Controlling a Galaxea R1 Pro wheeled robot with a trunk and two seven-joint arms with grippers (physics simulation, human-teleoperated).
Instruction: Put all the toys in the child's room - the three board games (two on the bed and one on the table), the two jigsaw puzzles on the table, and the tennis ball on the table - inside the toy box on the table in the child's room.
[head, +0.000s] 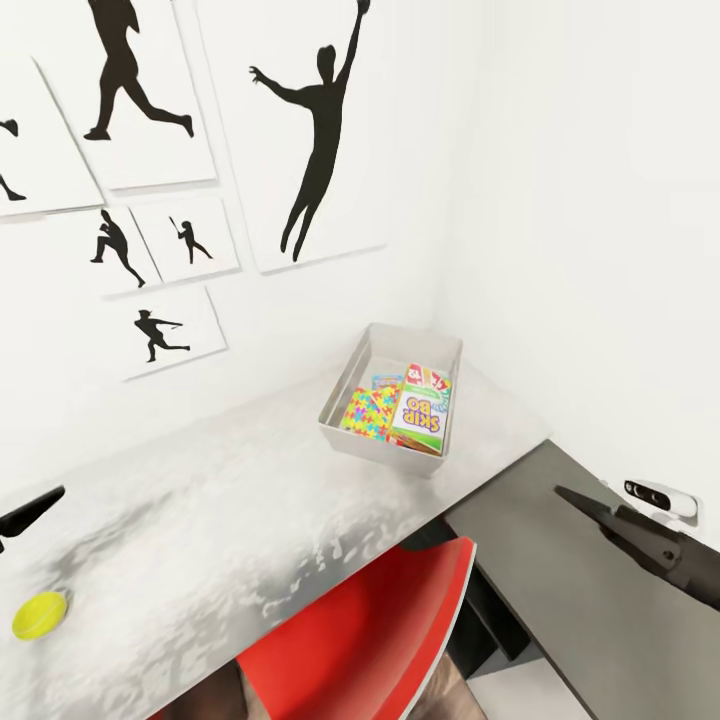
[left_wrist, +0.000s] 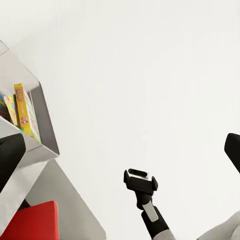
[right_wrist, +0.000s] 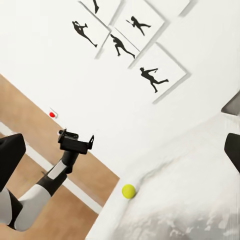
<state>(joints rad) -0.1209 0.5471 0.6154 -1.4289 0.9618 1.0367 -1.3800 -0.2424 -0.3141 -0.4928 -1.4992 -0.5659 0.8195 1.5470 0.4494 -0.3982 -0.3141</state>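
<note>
In the head view we see the light grey, topless plastic toy box (head: 440, 350) standing right of centre on the light grey speckled table (head: 220, 520), close to the room's corner. It already holds the green-yellow-red "SKIP-BO" board game (head: 420, 412), a bright multicoloured jigsaw puzzle sheet (head: 366, 410) and part of a blue printed box (head: 386, 381) behind them; we cannot count every item, since they overlap. The small yellow-green tennis ball (head: 39, 614) lies alone at the lower left of the frame, well apart from the toy box, near the table's edge. A red chair seat (head: 370, 630) fills the lower centre, and black silhouette posters (head: 310, 130) hang on the white wall. The left gripper (head: 28, 512) enters at the left edge, near the ball but not touching it; the right gripper (head: 600, 510) hangs at the lower right over the dark grey wing (head: 560, 580). Neither carries anything, and in the wrist views their dark fingers sit at opposite frame edges, so we read both as spread wide. We judge the step in hand to be fetching the ball: the next move calls for lowering the left gripper around it and closing gently, as it may roll.
</note>
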